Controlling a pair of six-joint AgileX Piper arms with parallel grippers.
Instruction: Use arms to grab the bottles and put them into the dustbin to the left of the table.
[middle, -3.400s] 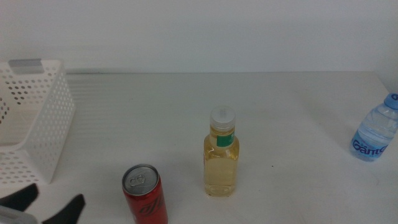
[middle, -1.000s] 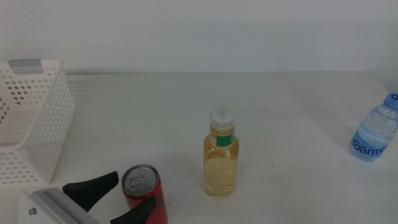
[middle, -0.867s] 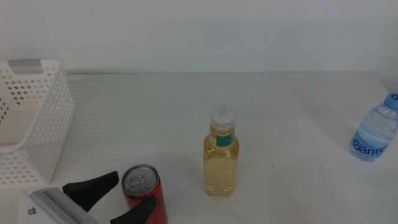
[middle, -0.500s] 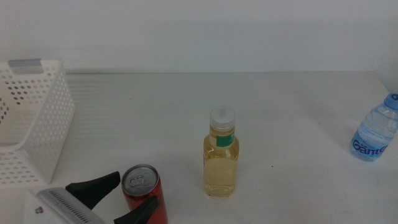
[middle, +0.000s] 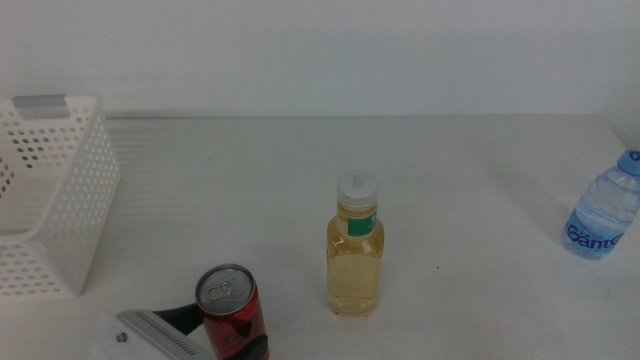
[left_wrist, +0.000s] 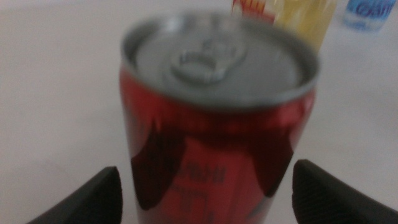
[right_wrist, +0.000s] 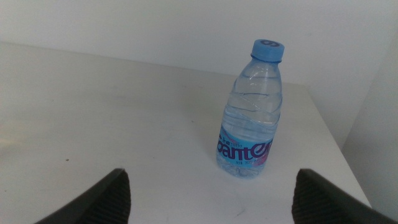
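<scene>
A red drinks can (middle: 232, 312) stands at the table's front, left of centre. My left gripper (left_wrist: 208, 199) is open with one jaw on each side of the can (left_wrist: 217, 124), close to its walls. In the middle view both dark fingers (middle: 182, 316) and the white housing show beside the can. The yellow-liquid bottle (middle: 355, 255) stands upright just right of the can. The blue-capped water bottle (middle: 603, 215) stands at the far right edge. My right gripper (right_wrist: 211, 190) is open and faces that bottle (right_wrist: 252, 121) from a distance. The dustbin (middle: 60, 200) sits at the left.
The white table (middle: 250, 190) is ribbed towards its far edge, with a pale wall behind. The water bottle stands close to the table's right edge.
My left gripper has come in from the bottom left and slid right, so its jaws now sit around the can. The bottles, can and dustbin have not moved.
</scene>
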